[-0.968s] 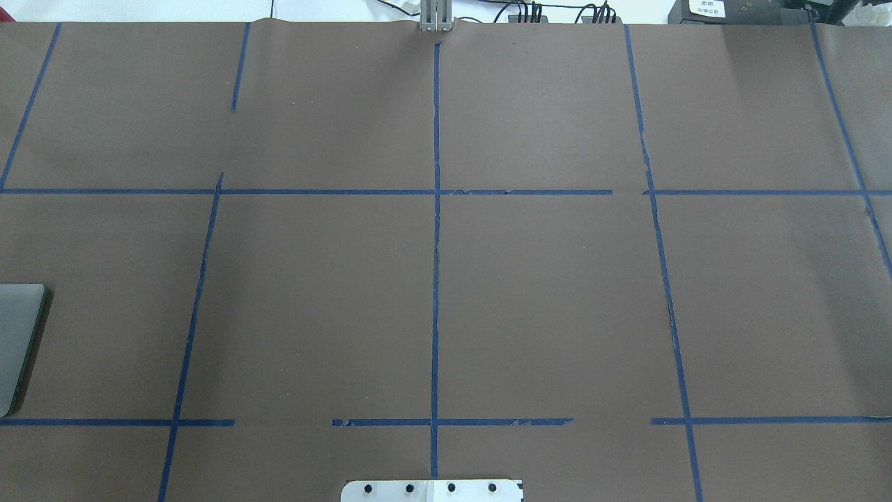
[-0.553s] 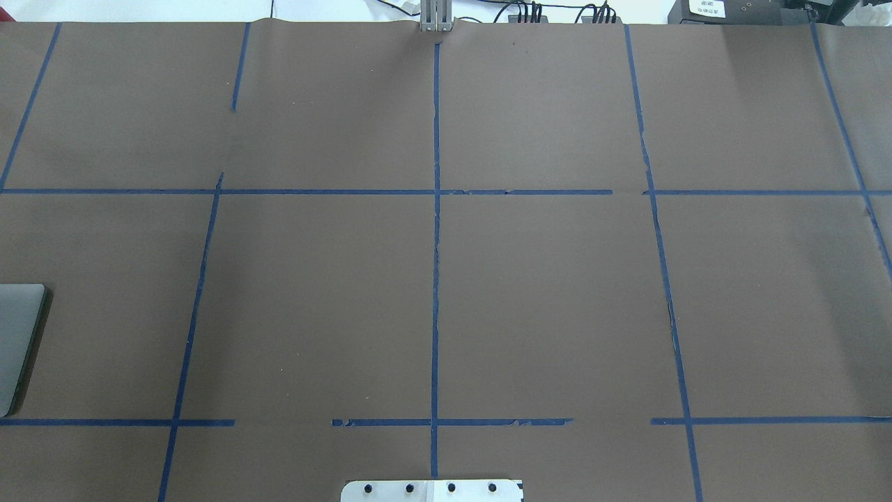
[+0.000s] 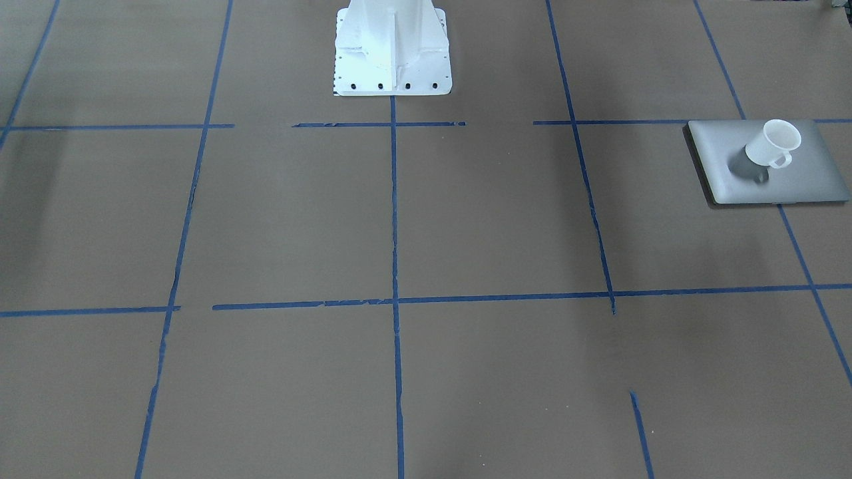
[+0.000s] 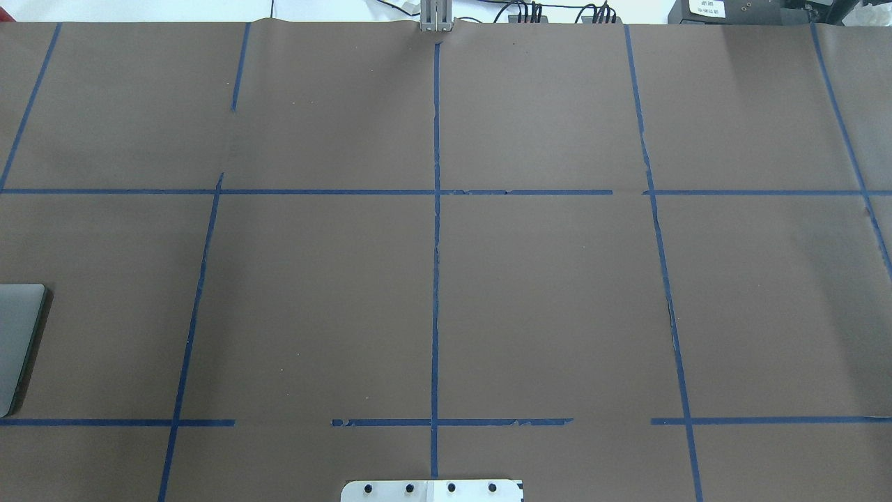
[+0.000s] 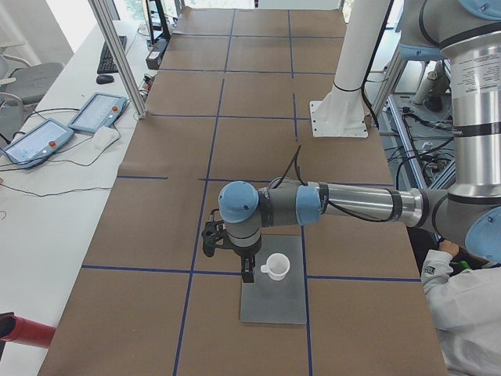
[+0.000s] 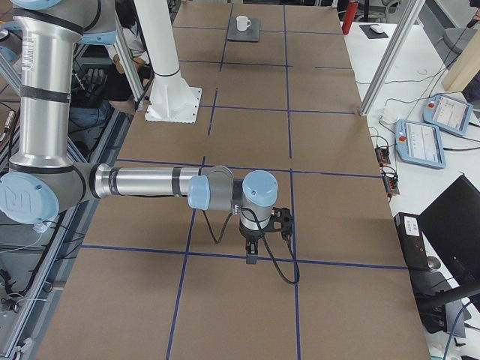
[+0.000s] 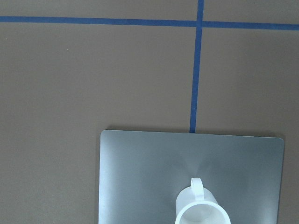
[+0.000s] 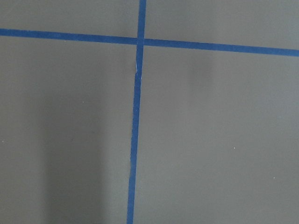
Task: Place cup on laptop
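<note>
The small white cup [image 3: 772,146] stands upright on the closed silver-grey laptop [image 3: 799,181], which lies flat on the brown table. Both show in the left wrist view, the cup [image 7: 202,212] with its handle pointing up on the laptop lid [image 7: 140,177]. In the exterior left view my left gripper [image 5: 247,274] hangs just beside the cup [image 5: 276,267], over the laptop [image 5: 274,305]; I cannot tell if it is open. My right gripper [image 6: 251,257] hovers over bare table far from the cup [image 6: 242,23]; I cannot tell its state. The overhead view shows only the laptop's corner [image 4: 17,341].
The white robot pedestal [image 3: 393,53] stands at the table's middle edge. Blue tape lines grid the brown cover. Teach pendants [image 5: 98,112] and an aluminium post [image 5: 117,55] stand beside the table. A person [image 5: 470,313] sits near the robot.
</note>
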